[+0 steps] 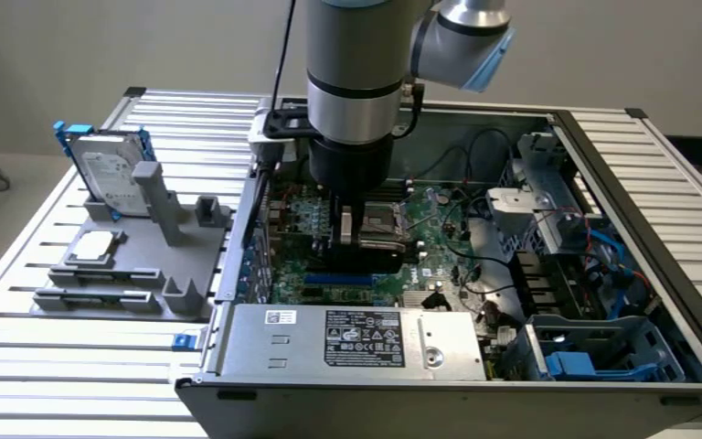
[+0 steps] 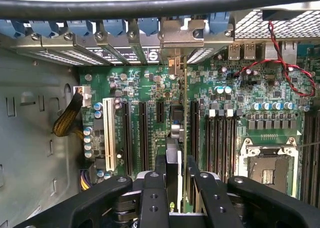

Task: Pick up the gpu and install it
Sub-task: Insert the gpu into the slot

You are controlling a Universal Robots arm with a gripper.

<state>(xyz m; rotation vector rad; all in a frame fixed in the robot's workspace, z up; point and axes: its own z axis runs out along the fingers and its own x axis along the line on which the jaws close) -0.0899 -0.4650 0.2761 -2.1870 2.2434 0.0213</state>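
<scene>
1. Fingers [image 2: 152,193], wrist view: the two black pads are drawn in to a narrow gap and clamp the gpu [image 2: 184,118] by its faces. The gripper [image 2: 175,188] grasps the card near its upper edge, probably so the connector edge is left free.
2. Wrist view: the gpu is seen edge-on, a thin upright line running away from the gripper toward the case's rear wall. It is held vertical and parallel to the long black slots on the motherboard [image 2: 240,87], which is how a card must stand to enter one.
3. Wrist view: its silver end bracket [image 2: 182,33] sits at the row of rear slot openings with blue latches [image 2: 115,25], so the card looks lined up with one opening. Whether the edge is seated in a slot I cannot tell.
4. Wrist view: a white slot [image 2: 108,133] lies well to one side and the processor socket [image 2: 267,168] to the other. The card touches neither.
5. Exterior view: the arm reaches straight down into the open computer case [image 1: 643,183]. The gripper [image 1: 357,229] is low over the motherboard [image 1: 437,215], and the gpu [image 1: 364,259] is a dark slab beneath it, just above the board.
6. Exterior view: on the table [image 1: 34,384], at the exterior view's left, a gray holder [image 1: 175,293] keeps the hard drive [image 1: 107,174] upright and the processor chip [image 1: 95,243] flat, both well apart from the gripper.
</scene>
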